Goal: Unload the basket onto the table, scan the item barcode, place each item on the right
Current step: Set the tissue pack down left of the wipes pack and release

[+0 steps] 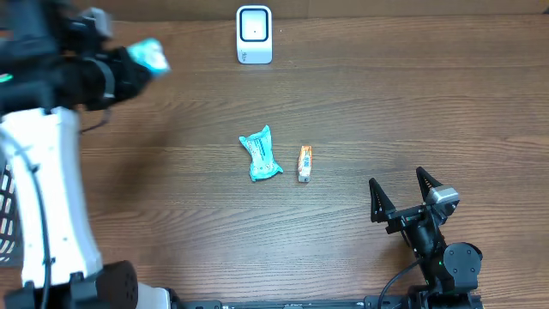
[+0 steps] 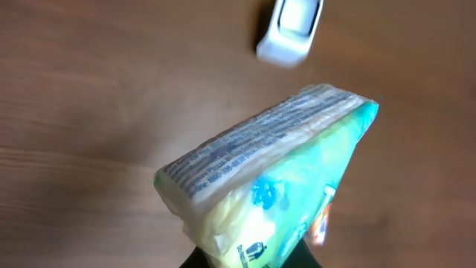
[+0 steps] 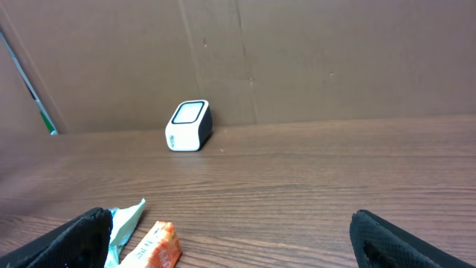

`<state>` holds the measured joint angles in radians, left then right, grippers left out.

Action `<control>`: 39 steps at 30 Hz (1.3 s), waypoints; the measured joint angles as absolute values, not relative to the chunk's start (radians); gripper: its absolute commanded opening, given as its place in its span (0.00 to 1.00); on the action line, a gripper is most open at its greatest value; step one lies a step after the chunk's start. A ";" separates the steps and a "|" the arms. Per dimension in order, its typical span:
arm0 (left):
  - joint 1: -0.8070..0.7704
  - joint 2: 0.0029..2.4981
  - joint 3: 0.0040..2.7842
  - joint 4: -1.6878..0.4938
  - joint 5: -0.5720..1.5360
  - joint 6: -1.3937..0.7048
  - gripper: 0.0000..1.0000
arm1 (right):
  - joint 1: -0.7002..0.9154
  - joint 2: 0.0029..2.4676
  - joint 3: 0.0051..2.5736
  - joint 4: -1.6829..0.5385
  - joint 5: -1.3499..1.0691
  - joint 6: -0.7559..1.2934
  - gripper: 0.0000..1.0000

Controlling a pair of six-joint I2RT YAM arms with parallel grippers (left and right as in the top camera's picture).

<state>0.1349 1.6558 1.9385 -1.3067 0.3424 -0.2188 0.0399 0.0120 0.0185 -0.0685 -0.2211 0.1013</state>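
High above the table's far left, my left gripper is shut on a teal and white soft pack. In the left wrist view the pack fills the middle, its printed side edge turned up, and my left gripper grips its lower end. The white barcode scanner stands at the back centre, and it shows beyond the pack's top end as the scanner. My right gripper rests open at the front right with nothing between its fingers, and the scanner stands far ahead of my right gripper.
A crumpled teal packet and a small orange packet lie mid-table; the right wrist view shows the teal packet and the orange packet by its left finger. A grey basket sits at the left edge. A cardboard wall backs the table.
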 measured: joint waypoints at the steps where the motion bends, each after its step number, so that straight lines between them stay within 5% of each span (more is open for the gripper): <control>1: 0.105 1.668 1.905 -1.291 0.325 -0.212 0.04 | 0.040 0.012 0.019 -0.068 -0.221 0.102 1.00; 21: -0.025 1.724 1.518 -1.163 0.220 -0.202 0.05 | 0.040 0.012 0.019 -0.068 -0.221 0.102 1.00; 26: -0.025 1.724 1.465 -1.147 0.217 -0.195 0.25 | 0.040 0.012 0.019 -0.068 -0.221 0.102 1.00; 39: -0.043 1.724 1.451 -1.132 0.243 -0.187 0.40 | 0.040 0.012 0.019 -0.068 -0.221 0.101 1.00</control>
<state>-0.0429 1.7245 1.4509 -1.1320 0.2432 -0.1871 0.0399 0.0120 0.0185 -0.0685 -0.2211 0.1013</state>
